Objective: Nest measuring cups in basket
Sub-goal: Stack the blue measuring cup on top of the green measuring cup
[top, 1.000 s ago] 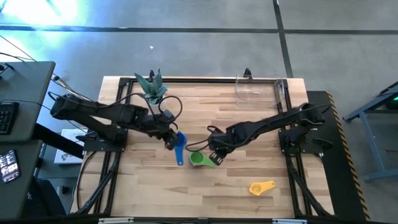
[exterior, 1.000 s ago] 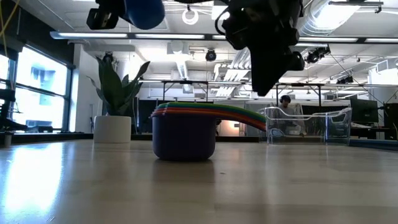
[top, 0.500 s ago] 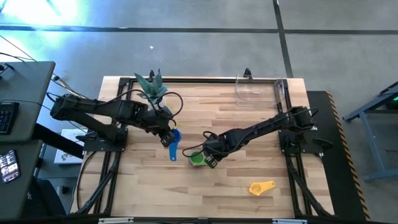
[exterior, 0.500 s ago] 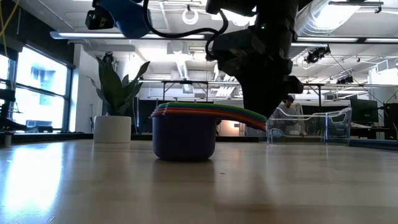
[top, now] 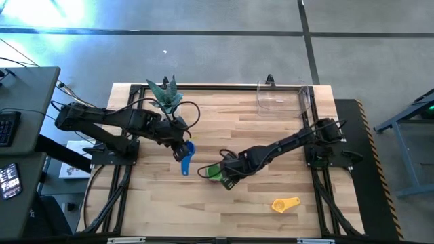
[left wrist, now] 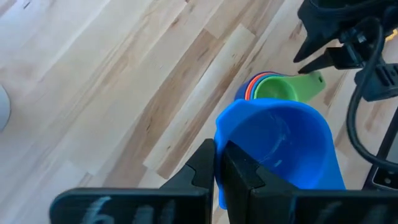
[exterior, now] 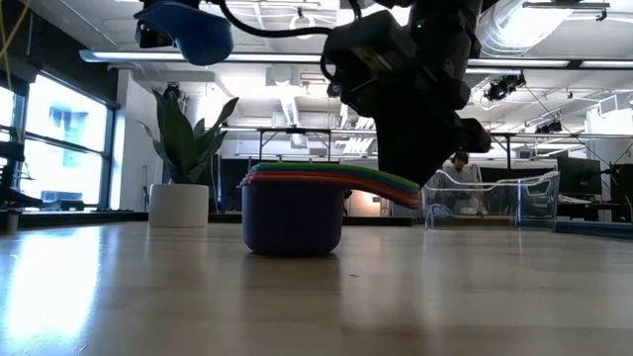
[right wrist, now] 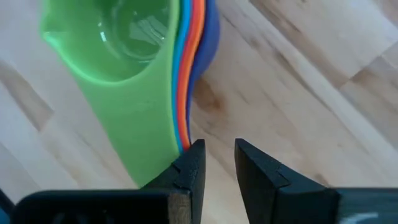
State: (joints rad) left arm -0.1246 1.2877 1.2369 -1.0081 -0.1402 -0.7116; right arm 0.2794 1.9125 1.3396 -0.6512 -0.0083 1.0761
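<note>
A nested stack of measuring cups (top: 213,172) stands on its purple bottom cup (exterior: 292,220), green on top (right wrist: 118,37). Its handles (exterior: 386,185) point toward my right gripper. My left gripper (left wrist: 219,163) is shut on a blue cup (top: 185,154), held in the air left of the stack. My right gripper (right wrist: 217,163) is low at the stack's handle side, fingers a little apart with bare wood between them. A yellow cup (top: 285,203) lies near the front right. The clear basket (top: 283,95) sits at the far right edge. My left gripper pinches the blue cup's bowl wall at its rim (left wrist: 219,127); one finger seems to be inside the bowl and one outside. The cup is lifted clear, high above the table (exterior: 193,30), its handle pointing toward the near edge. My right gripper has one finger (right wrist: 189,163) beside the edge of the stacked handles (right wrist: 184,124); I cannot tell whether it touches them.
A white pot with a green plant (top: 165,93) stands at the far edge behind my left arm. Bare wood lies between the stack and the basket (exterior: 490,198). A person shows in the room beyond the table.
My left gripper carried the blue cup toward the table's left and slightly far, away from the stack. My right gripper moved left and toward the near edge and came down to the stack's handle side. The stack stayed in place.
</note>
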